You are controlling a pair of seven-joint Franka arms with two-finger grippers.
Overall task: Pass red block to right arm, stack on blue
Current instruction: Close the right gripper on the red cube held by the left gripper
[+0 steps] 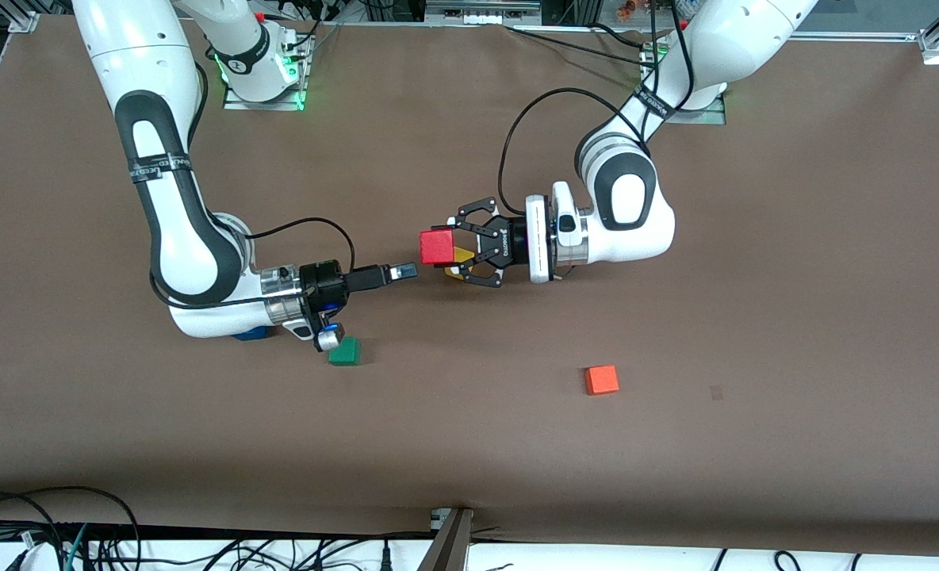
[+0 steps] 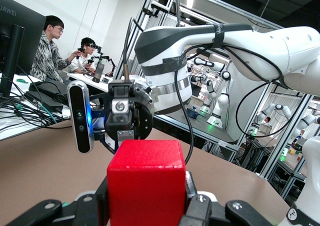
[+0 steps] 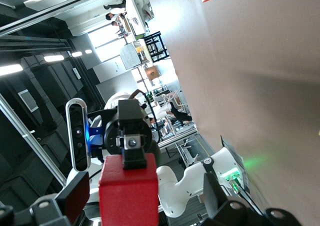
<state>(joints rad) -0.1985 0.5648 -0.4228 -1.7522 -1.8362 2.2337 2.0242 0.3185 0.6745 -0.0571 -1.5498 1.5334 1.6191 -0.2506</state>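
Note:
My left gripper [image 1: 455, 247] is shut on the red block [image 1: 438, 247] and holds it above the middle of the table. In the left wrist view the red block [image 2: 146, 186] sits tight between the left gripper's [image 2: 146, 208] fingers. My right gripper [image 1: 406, 272] is open and points at the block, with its tips just short of it. In the right wrist view the red block [image 3: 129, 191] shows between the wide-apart fingers [image 3: 75, 196] of the right gripper [image 3: 145, 193]. The blue cube [image 1: 251, 333] lies on the table, mostly hidden under the right arm's wrist.
A green cube [image 1: 344, 351] lies on the table beside the right wrist, next to the blue cube. An orange-red cube [image 1: 601, 380] lies nearer the front camera, toward the left arm's end. A yellow block [image 1: 460, 258] shows partly under the left gripper.

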